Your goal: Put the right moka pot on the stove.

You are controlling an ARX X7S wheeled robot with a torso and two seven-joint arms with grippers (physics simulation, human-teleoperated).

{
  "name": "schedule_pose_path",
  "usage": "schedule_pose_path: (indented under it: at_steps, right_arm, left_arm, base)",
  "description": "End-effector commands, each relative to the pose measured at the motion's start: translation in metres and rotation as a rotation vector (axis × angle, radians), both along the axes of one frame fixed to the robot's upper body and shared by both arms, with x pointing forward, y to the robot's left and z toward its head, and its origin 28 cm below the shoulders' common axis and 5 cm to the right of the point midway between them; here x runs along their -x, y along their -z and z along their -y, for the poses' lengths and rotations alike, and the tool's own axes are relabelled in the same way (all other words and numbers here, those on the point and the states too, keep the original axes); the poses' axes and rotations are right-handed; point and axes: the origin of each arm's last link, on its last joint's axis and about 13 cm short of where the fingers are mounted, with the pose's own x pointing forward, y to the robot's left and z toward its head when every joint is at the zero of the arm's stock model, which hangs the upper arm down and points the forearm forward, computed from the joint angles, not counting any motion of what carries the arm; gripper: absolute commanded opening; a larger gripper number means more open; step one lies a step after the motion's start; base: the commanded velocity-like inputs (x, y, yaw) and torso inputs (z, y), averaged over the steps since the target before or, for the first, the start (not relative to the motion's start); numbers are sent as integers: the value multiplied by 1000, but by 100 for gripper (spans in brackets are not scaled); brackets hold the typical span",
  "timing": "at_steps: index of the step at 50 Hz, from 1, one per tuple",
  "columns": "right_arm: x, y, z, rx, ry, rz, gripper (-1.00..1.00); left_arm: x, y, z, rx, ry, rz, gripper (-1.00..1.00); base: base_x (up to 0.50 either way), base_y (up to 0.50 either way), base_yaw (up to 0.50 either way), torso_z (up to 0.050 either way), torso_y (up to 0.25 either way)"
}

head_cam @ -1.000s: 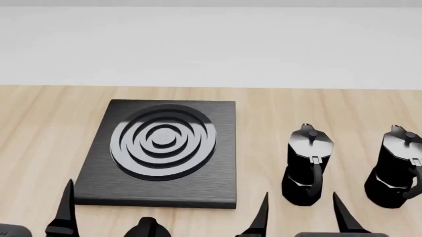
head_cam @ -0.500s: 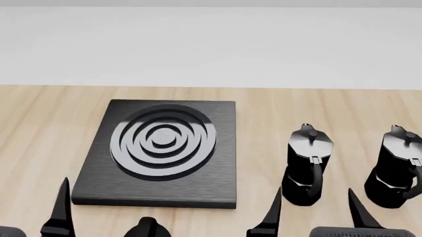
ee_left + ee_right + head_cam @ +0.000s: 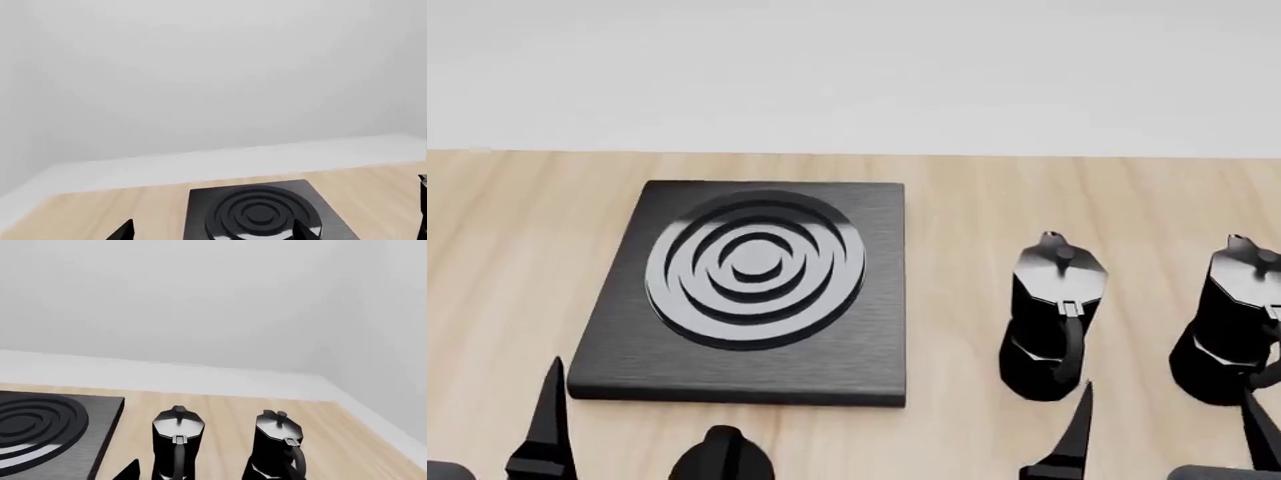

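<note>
From the head view, the right moka pot [image 3: 1237, 318] is standing upright on the wooden table [image 3: 961, 215], handle facing the robot, beside the left moka pot [image 3: 1052, 318] and well right of the stove [image 3: 747, 295]. The right gripper [image 3: 1168, 430] is hovering with fingers spread before both pots, and the left gripper [image 3: 634, 425] is likewise sitting open, empty. The right wrist view is showing the right pot [image 3: 279, 445] upright beside its twin [image 3: 177, 442]; the left wrist view is showing only the stove [image 3: 257, 212].

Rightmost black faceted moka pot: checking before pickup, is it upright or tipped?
Upright: the black faceted moka pot stands base-down on the wooden table, grey lid on top.
</note>
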Motion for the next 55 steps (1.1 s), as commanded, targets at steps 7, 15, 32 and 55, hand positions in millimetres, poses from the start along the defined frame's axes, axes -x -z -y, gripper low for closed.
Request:
schedule_pose_path:
  at_steps: [7, 15, 32, 55]
  right_arm:
    - [4, -4, 6, 20, 21, -1, 100]
    - [5, -6, 5, 16, 14, 6, 100]
    - [3, -6, 3, 17, 8, 1, 100]
    - [4, -6, 4, 20, 13, 1, 100]
  left_arm:
    - [-1, 1, 0, 3, -1, 1, 100]
    - [0, 1, 0, -1, 0, 5, 100]
    - [0, 0, 0, 1, -1, 5, 100]
    - [0, 0, 0, -2, -1, 8, 100]
  base:
    - [0, 0, 0, 3, -160]
    - [0, 0, 0, 3, -149]
    - [0, 0, 0, 3, -143]
    - [0, 0, 0, 3, -115]
